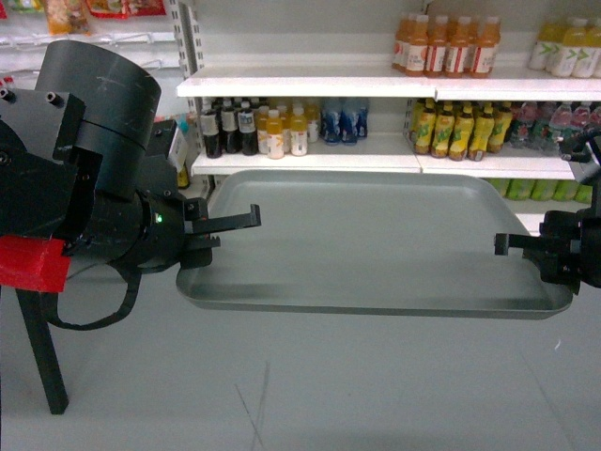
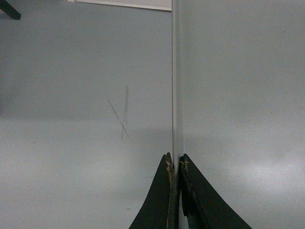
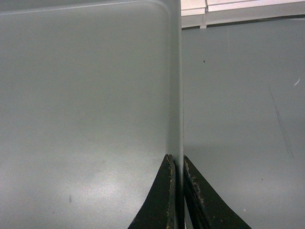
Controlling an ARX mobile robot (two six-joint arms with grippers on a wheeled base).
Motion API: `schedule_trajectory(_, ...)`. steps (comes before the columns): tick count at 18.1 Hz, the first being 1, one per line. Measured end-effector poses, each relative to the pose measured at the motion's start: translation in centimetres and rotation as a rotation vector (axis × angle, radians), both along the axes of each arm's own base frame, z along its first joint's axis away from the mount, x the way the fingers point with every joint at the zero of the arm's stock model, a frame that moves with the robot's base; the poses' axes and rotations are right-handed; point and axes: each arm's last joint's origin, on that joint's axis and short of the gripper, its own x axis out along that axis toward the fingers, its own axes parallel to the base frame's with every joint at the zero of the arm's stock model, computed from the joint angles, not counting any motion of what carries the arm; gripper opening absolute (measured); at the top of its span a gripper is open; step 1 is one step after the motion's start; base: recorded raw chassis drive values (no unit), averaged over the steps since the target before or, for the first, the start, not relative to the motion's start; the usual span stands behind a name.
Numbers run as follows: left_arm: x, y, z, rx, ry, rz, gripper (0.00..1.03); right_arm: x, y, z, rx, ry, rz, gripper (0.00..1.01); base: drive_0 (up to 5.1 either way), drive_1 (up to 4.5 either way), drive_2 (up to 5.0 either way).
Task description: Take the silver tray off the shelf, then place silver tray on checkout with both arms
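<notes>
**Tray lifted clear of the shelf, still to be set down**

We hold the silver tray [image 1: 376, 235] in mid-frame of the head view, level and off the shelf [image 1: 310, 162], which runs behind it across the upper half, stocked with bottles [image 1: 446, 45]. So the first half of the task looks done; the placing is left, and no checkout table shows in any view, only grey floor [image 1: 282, 395] beneath.

Our left gripper [image 1: 211, 235] reaches in from the left edge and is clamped on the tray's left rim; the wrist view shows both fingers [image 2: 159, 200] pinching it. Our right gripper [image 1: 512, 246] comes in from the right edge, likewise closed on the right rim, with fingers [image 3: 159, 200] either side.
</notes>
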Motion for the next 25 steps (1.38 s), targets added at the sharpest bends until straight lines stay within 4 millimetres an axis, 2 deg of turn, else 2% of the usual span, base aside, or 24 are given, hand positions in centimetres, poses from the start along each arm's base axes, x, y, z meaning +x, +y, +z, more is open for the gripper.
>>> schedule_trajectory(20,-0.10,-0.11,0.00,0.001,-0.002,-0.002,0.03,-0.11,-0.15,-0.07,0.002,0.003,-0.002,0.02,-0.1,-4.44,4.2)
schedule_trajectory(25,-0.10,-0.11,0.00,0.001,-0.001,-0.002,0.03,-0.12,-0.15,-0.09,0.002,0.005,-0.002,0.02,-4.9,2.53,2.5)
